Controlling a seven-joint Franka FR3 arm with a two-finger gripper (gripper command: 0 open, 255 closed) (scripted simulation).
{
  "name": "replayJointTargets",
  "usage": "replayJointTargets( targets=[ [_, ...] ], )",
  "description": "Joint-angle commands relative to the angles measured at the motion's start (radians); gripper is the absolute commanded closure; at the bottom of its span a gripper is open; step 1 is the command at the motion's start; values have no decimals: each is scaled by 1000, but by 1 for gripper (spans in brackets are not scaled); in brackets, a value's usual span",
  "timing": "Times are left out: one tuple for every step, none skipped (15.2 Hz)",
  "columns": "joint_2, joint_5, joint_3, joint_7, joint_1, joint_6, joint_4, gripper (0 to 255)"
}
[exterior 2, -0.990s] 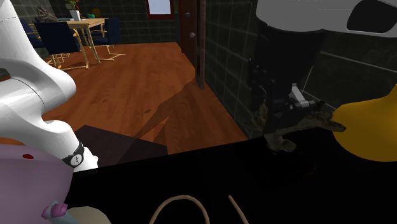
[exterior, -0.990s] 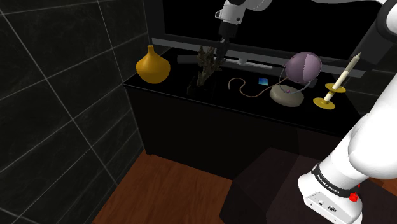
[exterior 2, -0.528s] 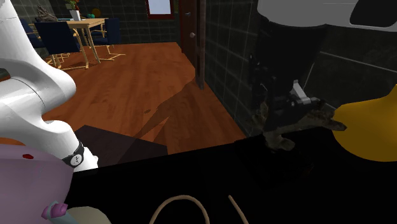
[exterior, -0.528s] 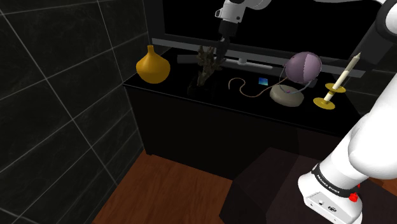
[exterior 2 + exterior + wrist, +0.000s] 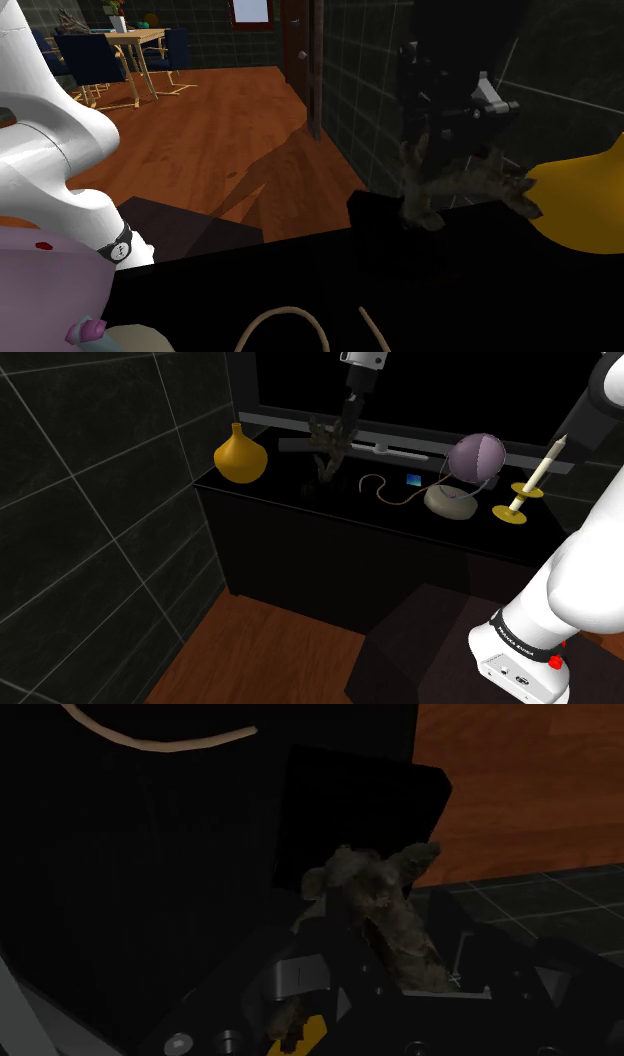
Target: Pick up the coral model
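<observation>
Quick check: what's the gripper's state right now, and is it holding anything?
Gripper: shut, holding the brownish coral model.

Vase [image 5: 240, 456] on cabinet [image 5: 290, 517]; coral model [image 5: 322, 454] above cabinet, in pincer [image 5: 340, 434].

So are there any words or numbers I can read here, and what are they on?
Nothing reads clearly.
Pale lettering on the white arm's dark band: too small to read.
Round mark on its dark band: too blurred.
No writing on the coral model or the yellow vase.
</observation>
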Motion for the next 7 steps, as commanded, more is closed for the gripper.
replayJointTargets(
  targets=[
    [5, 0, 0, 7, -1, -28, 36, 255],
    [8, 0, 0, 9, -1, -42, 52, 255],
    [10, 0, -1, 12, -2, -56, 69, 255],
    [13, 0, -1, 15, -3, -71, 87, 255],
    [17, 1, -1, 18, -3, -85, 105, 255],
    [17, 1, -1, 18, -3, -87, 107, 255],
    [17, 1, -1, 18, -3, -87, 107, 255]
  ],
)
